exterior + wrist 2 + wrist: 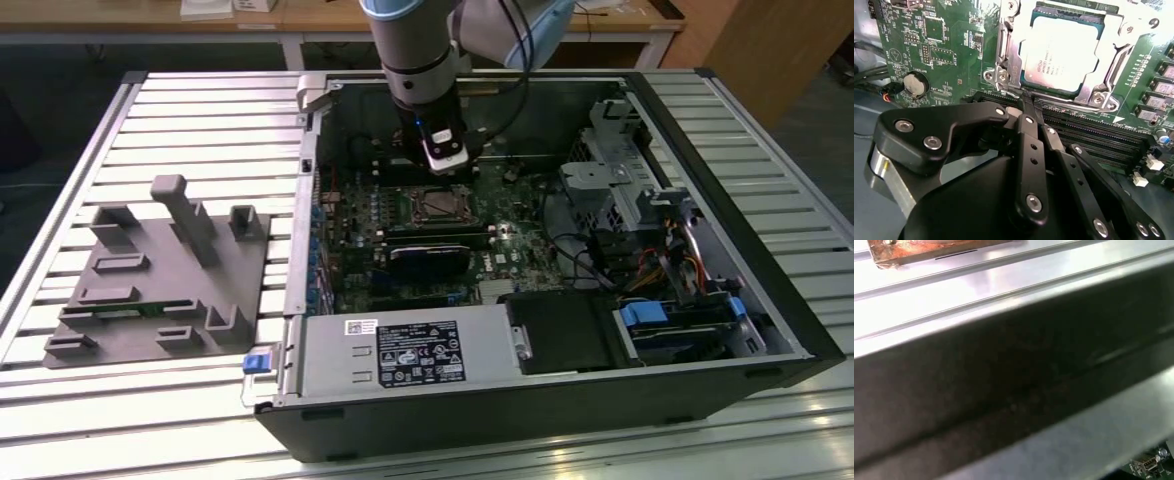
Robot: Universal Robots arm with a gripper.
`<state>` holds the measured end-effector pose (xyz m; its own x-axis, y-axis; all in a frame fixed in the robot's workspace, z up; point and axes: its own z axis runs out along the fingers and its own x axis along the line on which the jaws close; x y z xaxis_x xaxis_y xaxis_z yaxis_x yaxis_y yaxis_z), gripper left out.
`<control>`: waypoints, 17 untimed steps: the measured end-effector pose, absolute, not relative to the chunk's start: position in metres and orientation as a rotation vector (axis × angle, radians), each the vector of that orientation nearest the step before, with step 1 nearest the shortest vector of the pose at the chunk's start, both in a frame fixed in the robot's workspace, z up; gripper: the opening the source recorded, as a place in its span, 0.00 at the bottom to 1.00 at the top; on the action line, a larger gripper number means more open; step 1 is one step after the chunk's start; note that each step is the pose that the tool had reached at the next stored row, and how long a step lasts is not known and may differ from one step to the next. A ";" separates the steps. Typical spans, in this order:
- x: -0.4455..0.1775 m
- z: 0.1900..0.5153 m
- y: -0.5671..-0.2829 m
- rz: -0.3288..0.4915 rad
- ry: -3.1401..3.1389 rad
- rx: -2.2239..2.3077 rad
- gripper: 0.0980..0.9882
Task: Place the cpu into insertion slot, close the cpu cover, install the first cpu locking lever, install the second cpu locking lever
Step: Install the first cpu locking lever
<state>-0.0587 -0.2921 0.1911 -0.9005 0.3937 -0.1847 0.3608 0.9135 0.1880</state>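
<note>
A ribbed metal tabletop [200, 120] is carrying an open computer case [534, 410] lying on its side, with a grey plastic fixture plate [160, 290] resting on the exterior view's left of it. My arm [416, 60] is reaching down into the far part of the case, over the green circuit board [527, 250].

In the second wrist view my jaws are pressing together at their tips, hovering just beside the near edge of the socket frame, above the dark memory slots [1094, 135]. I cannot tell whether they are touching it.

The cpu [1061, 52] is sitting flat in the insertion slot [1074, 9], its pale face showing through the window of the cpu cover [1114, 30], which is lying down around it. A round coin battery [915, 84] is sitting on the board, well apart from the socket.
</note>
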 end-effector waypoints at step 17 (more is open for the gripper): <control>-0.059 0.216 -0.292 0.219 2.857 0.570 0.01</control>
<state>-0.0587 -0.2921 0.2155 -0.9005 0.3936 -0.1847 0.3608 0.9135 0.1877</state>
